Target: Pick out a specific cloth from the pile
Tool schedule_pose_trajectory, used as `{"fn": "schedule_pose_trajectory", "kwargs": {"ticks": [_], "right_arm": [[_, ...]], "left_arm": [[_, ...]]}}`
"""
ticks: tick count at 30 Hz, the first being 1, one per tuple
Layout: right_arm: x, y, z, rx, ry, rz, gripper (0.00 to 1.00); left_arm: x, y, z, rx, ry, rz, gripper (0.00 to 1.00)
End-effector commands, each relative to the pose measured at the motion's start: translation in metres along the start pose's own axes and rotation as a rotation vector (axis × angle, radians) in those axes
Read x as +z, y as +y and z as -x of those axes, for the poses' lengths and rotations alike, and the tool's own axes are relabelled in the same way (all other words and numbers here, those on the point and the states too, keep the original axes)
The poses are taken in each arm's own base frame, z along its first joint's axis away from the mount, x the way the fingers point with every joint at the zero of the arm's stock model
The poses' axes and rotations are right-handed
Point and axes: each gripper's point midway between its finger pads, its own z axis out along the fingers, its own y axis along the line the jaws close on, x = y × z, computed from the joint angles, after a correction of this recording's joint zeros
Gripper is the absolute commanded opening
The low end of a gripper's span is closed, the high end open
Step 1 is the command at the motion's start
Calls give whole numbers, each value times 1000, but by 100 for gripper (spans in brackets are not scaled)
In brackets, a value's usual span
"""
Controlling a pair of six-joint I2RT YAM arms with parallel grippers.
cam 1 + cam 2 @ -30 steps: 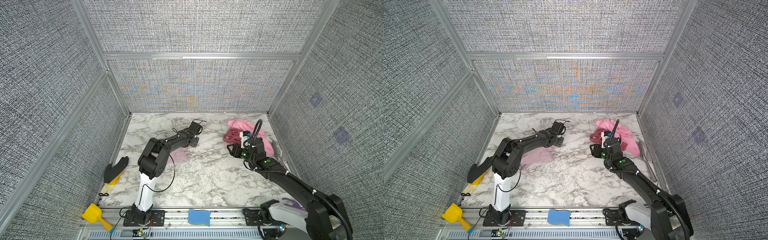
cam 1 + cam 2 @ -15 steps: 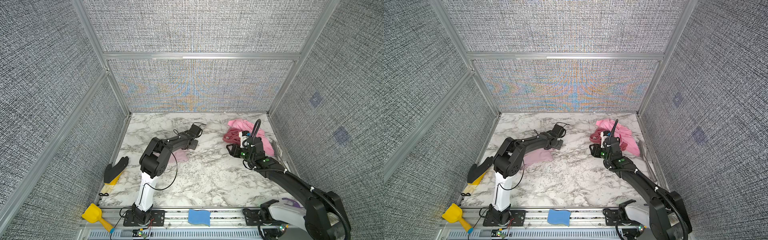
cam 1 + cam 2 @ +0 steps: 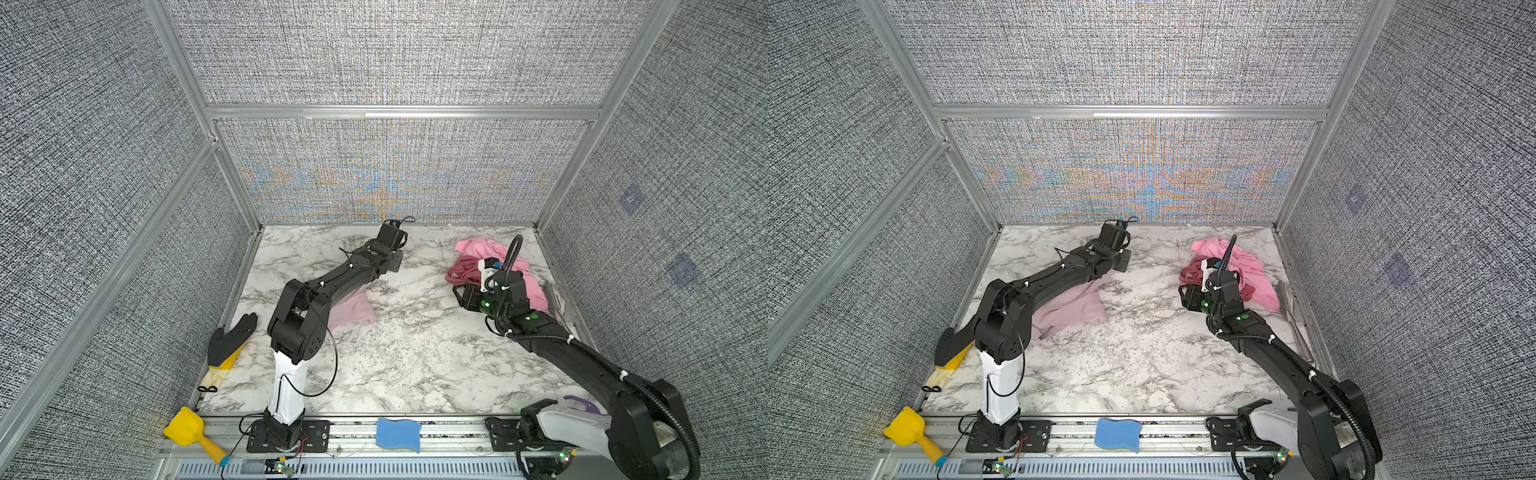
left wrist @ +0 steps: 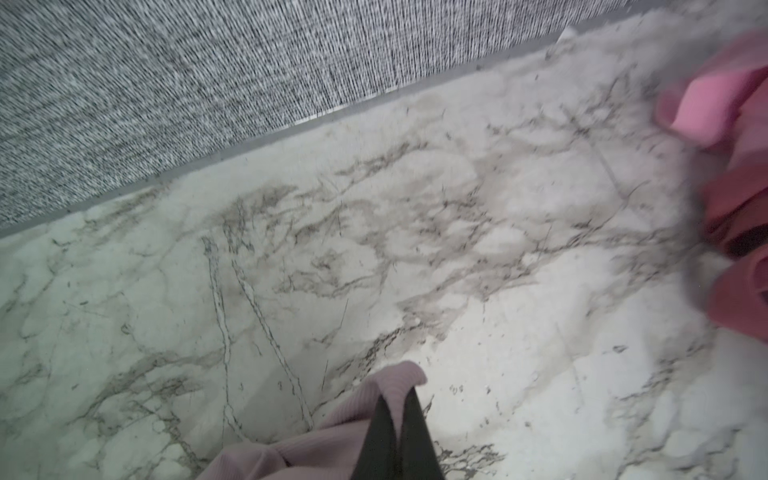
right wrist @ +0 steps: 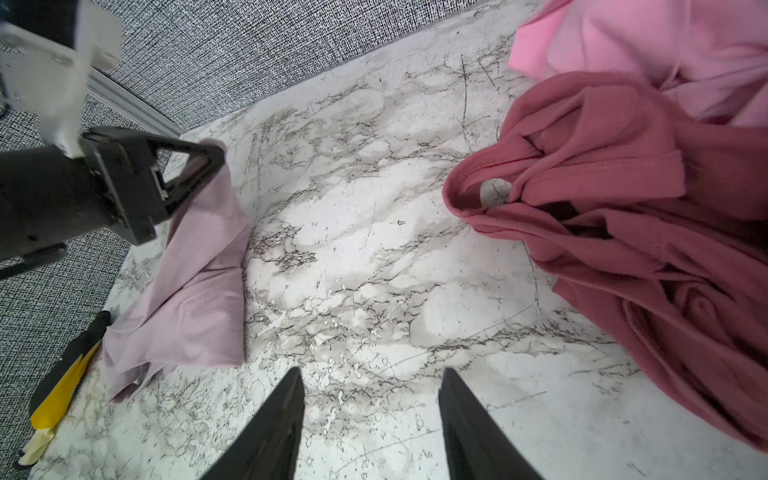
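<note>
Now | left pincer [image 4: 395, 395] clamped on cloth [image 5: 195, 299] | right pincer [image 5: 372, 374] parted above table [image 5: 374, 249]

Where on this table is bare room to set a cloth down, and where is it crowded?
Free: the middle of the marble table, between the pale mauve cloth and the pile, and the front strip. Crowded: the far right corner, with pile and open right gripper; a glove at the left edge.

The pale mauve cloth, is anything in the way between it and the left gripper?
Nothing visible. The left gripper is shut on an edge of the cloth, which lies apart from the pile with bare table between.
</note>
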Motion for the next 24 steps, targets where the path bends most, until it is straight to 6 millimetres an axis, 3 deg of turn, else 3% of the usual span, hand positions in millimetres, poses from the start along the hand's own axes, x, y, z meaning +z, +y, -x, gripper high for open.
{"fn": "schedule_pose_trajectory", "kwargs": {"ticks": [1,4,9,15,20,24], "right_arm": [[0,6,10,1,-31,19,54],[1,9,12,1,-29,30,54],[6,14,15,2,-26,50,54],[10,17,15,-4,-20,69,54],[12,18,15,-12,-15,70,54],[14,18,15,-16,-7,73,54]], "left_arm": [[-21,-1,35,-22,-96,-31,0],[-50,6,55,-51,-162,-47,0],[-84,38,47,-120,-195,-9,0],[-103,94,-9,-237,-149,76,0],[-107,146,-72,-369,-84,171,0],[-107,172,-108,-450,-50,224,0]]}}
